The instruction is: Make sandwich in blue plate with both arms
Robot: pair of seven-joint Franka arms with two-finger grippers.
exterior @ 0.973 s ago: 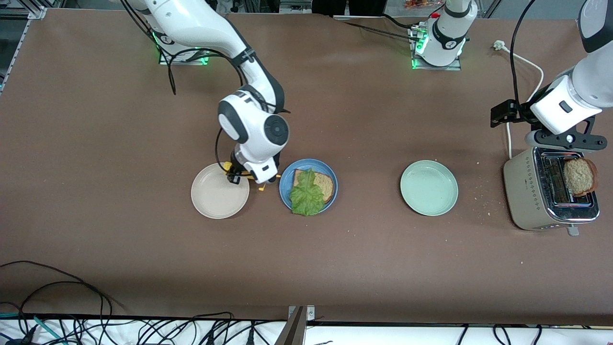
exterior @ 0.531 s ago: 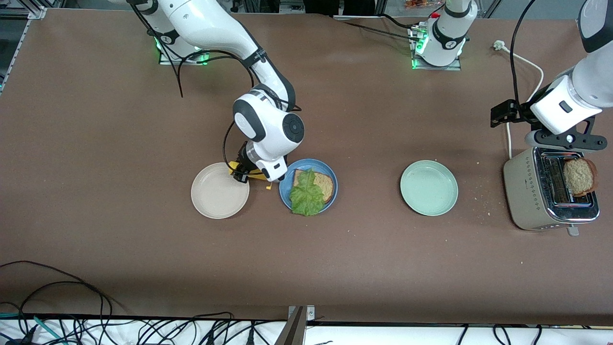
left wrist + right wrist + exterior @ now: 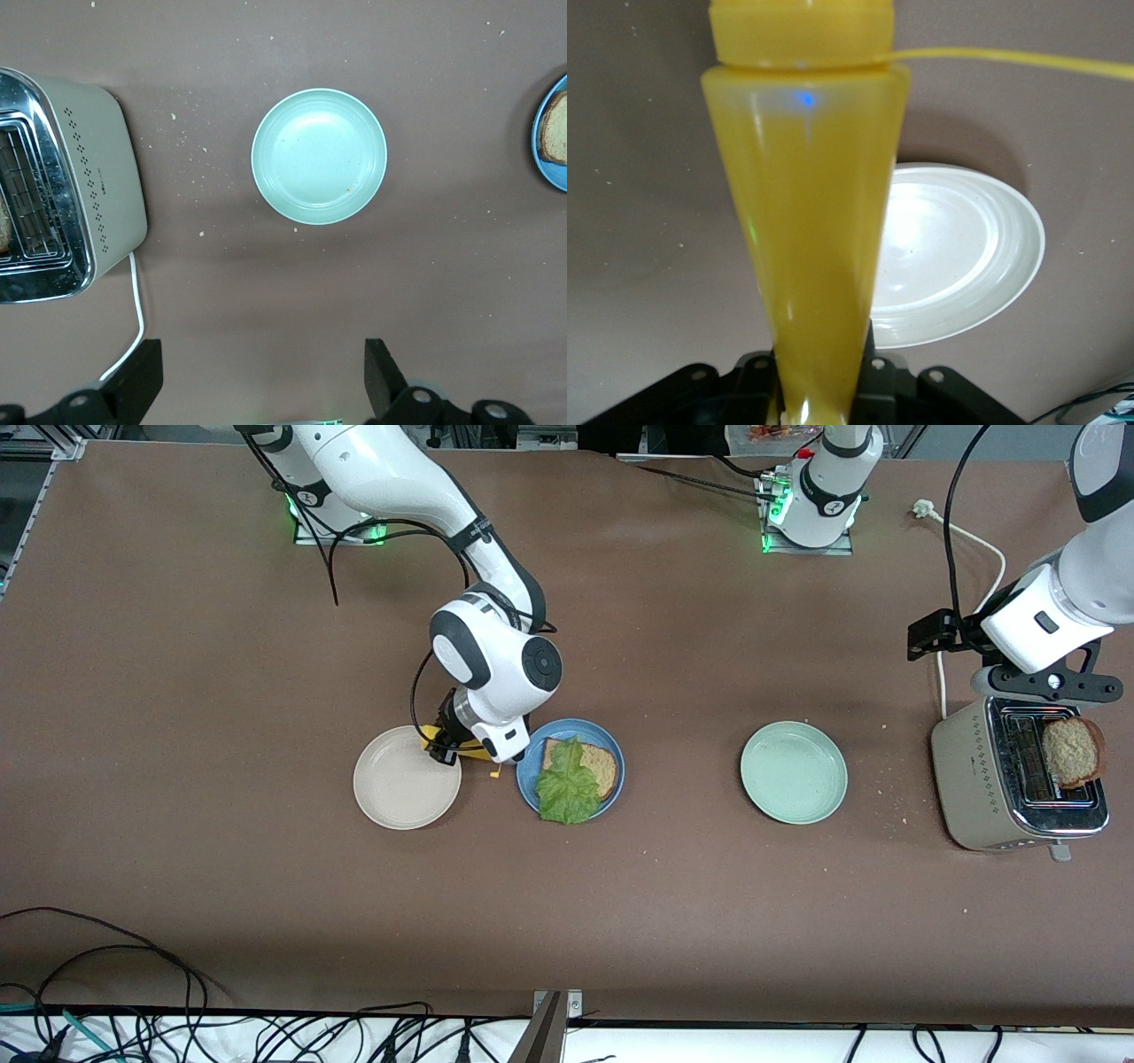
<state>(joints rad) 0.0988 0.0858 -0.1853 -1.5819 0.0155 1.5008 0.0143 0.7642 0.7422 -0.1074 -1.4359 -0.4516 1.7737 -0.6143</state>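
Observation:
The blue plate (image 3: pixel 530 755) holds one brown bread slice (image 3: pixel 604 765) with a green lettuce leaf (image 3: pixel 567 788) lying on it. A second bread slice (image 3: pixel 1072 751) sticks out of the toaster (image 3: pixel 983 788). My right gripper (image 3: pixel 456 746) is shut on a yellow squeeze bottle (image 3: pixel 440 736), low between the cream-white plate (image 3: pixel 403 779) and the blue plate. In the right wrist view the bottle (image 3: pixel 802 221) fills the jaws of the right gripper (image 3: pixel 819 390). My left gripper (image 3: pixel 1038 684) hangs open and empty over the toaster's farther edge, and the left wrist view (image 3: pixel 261 390) shows it open too.
A pale mint-green plate (image 3: pixel 793 772) sits between the blue plate and the toaster; it also shows in the left wrist view (image 3: pixel 319 155). A white power cord (image 3: pixel 983 540) runs from the toaster toward the left arm's base. Crumbs lie near the toaster. Cables hang along the table's near edge.
My right arm carried the yellow bottle from over the cream-white plate's edge toward the blue plate, then held still. The left arm has not moved.

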